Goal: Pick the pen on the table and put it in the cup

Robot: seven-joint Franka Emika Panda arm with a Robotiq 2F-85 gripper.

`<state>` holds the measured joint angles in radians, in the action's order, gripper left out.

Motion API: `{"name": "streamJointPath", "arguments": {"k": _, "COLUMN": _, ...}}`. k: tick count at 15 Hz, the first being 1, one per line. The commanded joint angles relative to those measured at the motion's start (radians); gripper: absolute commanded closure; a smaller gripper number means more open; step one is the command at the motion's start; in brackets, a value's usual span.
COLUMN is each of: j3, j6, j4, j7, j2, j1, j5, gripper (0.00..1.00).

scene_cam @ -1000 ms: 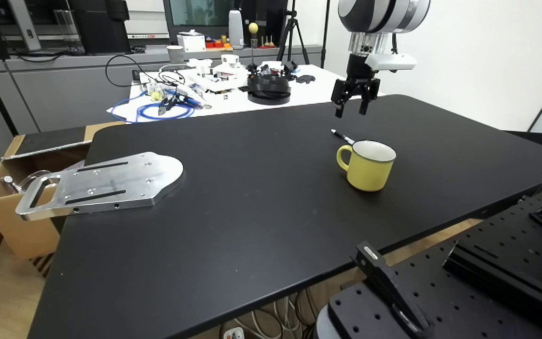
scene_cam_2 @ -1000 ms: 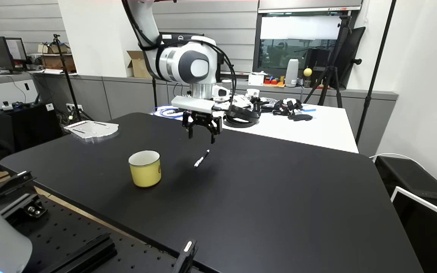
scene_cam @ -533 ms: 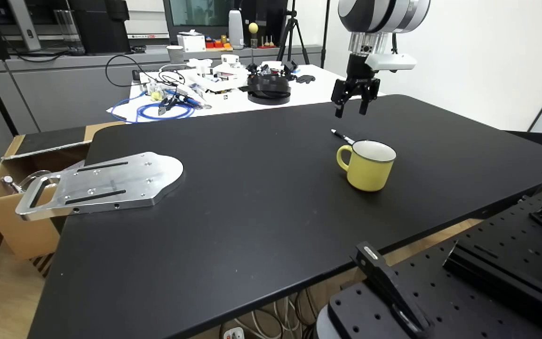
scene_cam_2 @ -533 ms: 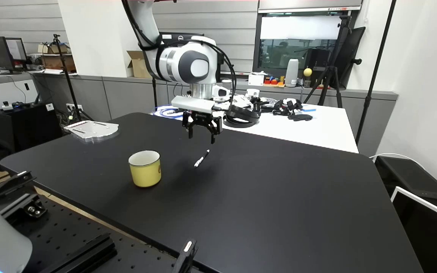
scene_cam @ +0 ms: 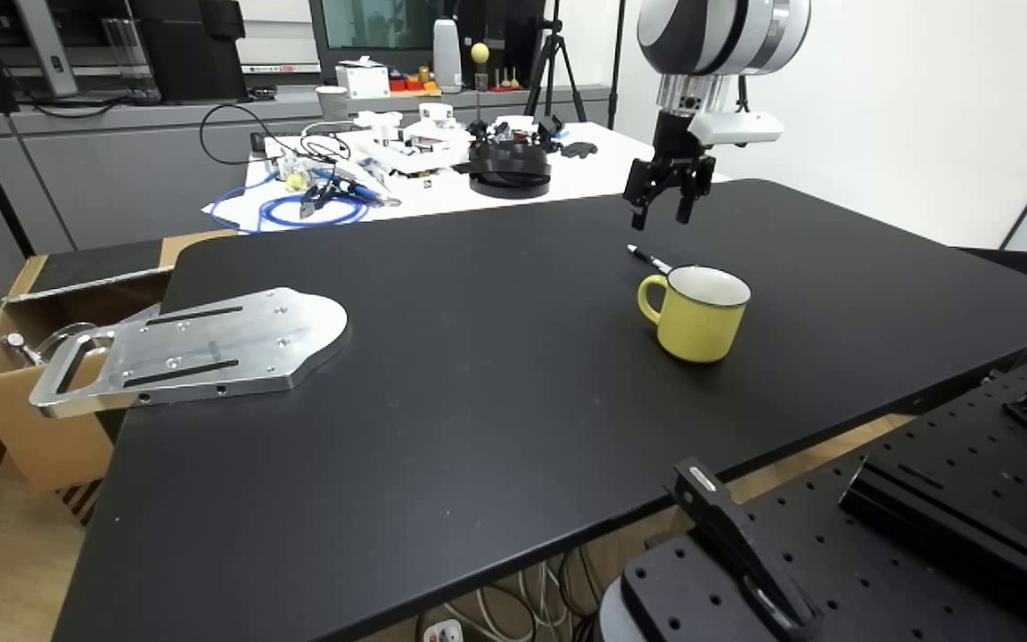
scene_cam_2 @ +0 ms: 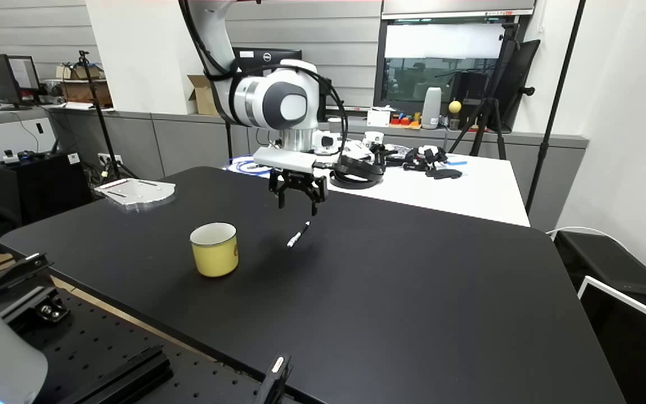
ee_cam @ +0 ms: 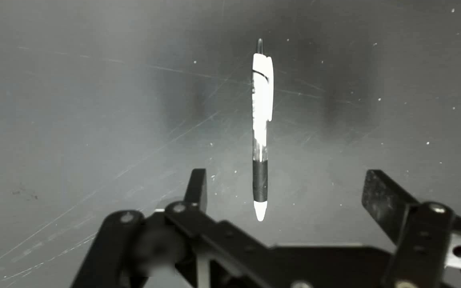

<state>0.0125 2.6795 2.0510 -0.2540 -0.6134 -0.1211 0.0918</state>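
The pen lies on the black table (scene_cam: 442, 446). It has a white barrel, a dark grip and a pale tip. It shows in both exterior views (scene_cam: 648, 259) (scene_cam_2: 299, 234) and lengthwise in the wrist view (ee_cam: 260, 108). The yellow cup stands upright near the pen in both exterior views (scene_cam: 701, 323) (scene_cam_2: 215, 253); part of the pen is hidden behind it in an exterior view. It is out of the wrist view. My gripper (scene_cam: 661, 218) (scene_cam_2: 298, 207) is open and empty above the table. In the wrist view its fingers (ee_cam: 285, 180) stand either side of the pen's tip end, the left finger nearer.
A silver metal plate (scene_cam: 210, 343) lies at the table's edge, over a cardboard box (scene_cam: 50, 437). A white table (scene_cam_2: 446, 196) with cluttered parts and cables stands behind. A perforated black base (scene_cam: 906, 517) borders the near table edge.
My gripper has come down a little toward the table and shifted slightly left in the exterior views. It was still between the two earlier moments. The pen and the cup have not moved.
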Motion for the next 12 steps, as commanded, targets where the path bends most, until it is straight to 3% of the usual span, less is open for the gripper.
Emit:
{"name": "streamJointPath", "arguments": {"k": 1, "j3": -0.009, "j6": 0.042, "j4": -0.028, "j7": 0.014, "j2": -0.043, "j1": -0.007, "j5": -0.039, "gripper": 0.0}}
{"name": "streamJointPath", "arguments": {"k": 12, "j3": -0.008, "j6": 0.079, "j4": -0.069, "j7": 0.025, "j2": -0.125, "j1": -0.003, "j5": -0.089, "gripper": 0.0}}
